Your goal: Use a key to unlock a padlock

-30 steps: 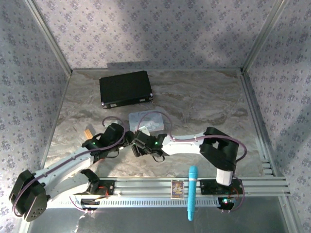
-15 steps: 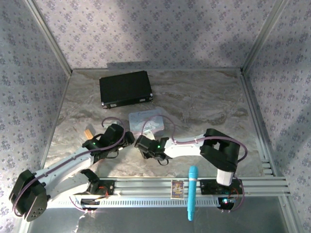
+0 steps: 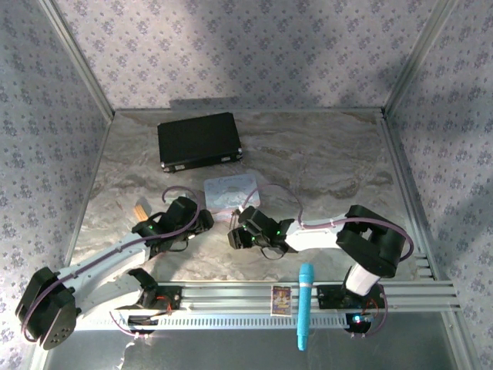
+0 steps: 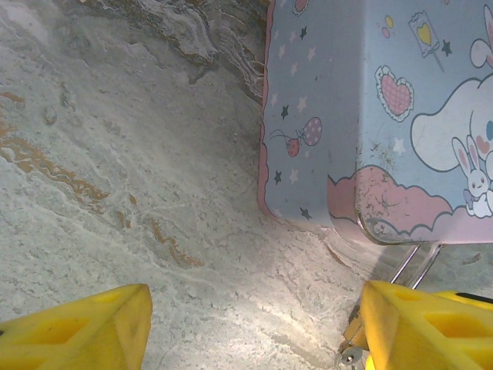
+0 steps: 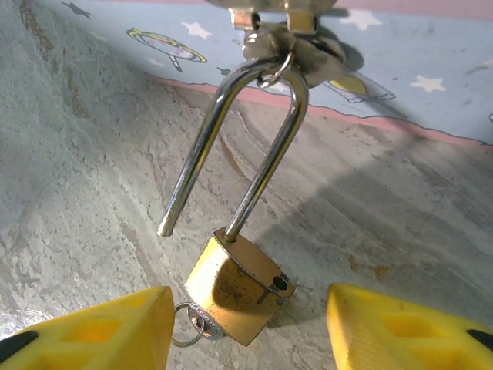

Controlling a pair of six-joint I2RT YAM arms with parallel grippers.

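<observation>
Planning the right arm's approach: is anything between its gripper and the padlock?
Nothing visible does. The padlock rests on the table between the fingertips of the open right gripper. Its shackle, one leg free, hangs through the tin's latch.

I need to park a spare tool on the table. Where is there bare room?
The table is barest at far right, bordered by the black case, the pastel tin and the right wall. It is crowded in front of the tin, where the left gripper and the right gripper sit by the padlock.
</observation>
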